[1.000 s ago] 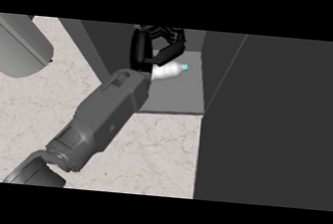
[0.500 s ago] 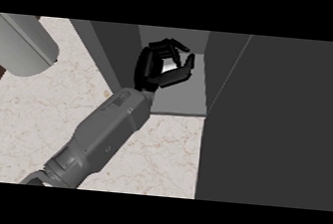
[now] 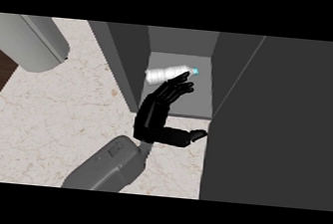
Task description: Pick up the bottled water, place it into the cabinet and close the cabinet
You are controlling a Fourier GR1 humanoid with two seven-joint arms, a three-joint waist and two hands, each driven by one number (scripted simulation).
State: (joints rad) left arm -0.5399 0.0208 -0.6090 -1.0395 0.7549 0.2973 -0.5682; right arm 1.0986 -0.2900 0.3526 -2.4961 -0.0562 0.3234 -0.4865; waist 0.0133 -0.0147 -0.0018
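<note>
Head view: the marbled worktop (image 3: 66, 110) fills the left and lower middle, with a strip of dark wood at its far-left edge and a large grey cylinder (image 3: 31, 42) lying over the upper left corner. The cabinet (image 3: 126, 60) stands on the worktop at the middle and far side. Its left side wall runs from the top down to a near corner about level with the robot hand's wrist, and its pale grey floor shows as a narrow bay between that wall and the dark cabinet door (image 3: 286, 124). The door takes up the whole right part of the view, from the top to the bottom, its edge slanting along the bay's right side. The bay is narrow, with little spare room on either side of the hand. The open worktop lies to the left and near side.

The bottled water (image 3: 169, 74) lies on its side on the cabinet floor, its blue cap pointing right. The one robot hand (image 3: 166, 106) in view reaches in from the near side with its fingers straight and spread, the fingertips (image 3: 183, 83) at the bottle's near side, just beside or touching it, and not curled round it. The thumb sticks out right toward the door edge. The grey forearm (image 3: 109, 166) comes up from the lower edge. Which arm it is cannot be told.

No label or writing on the bottle can be read.
</note>
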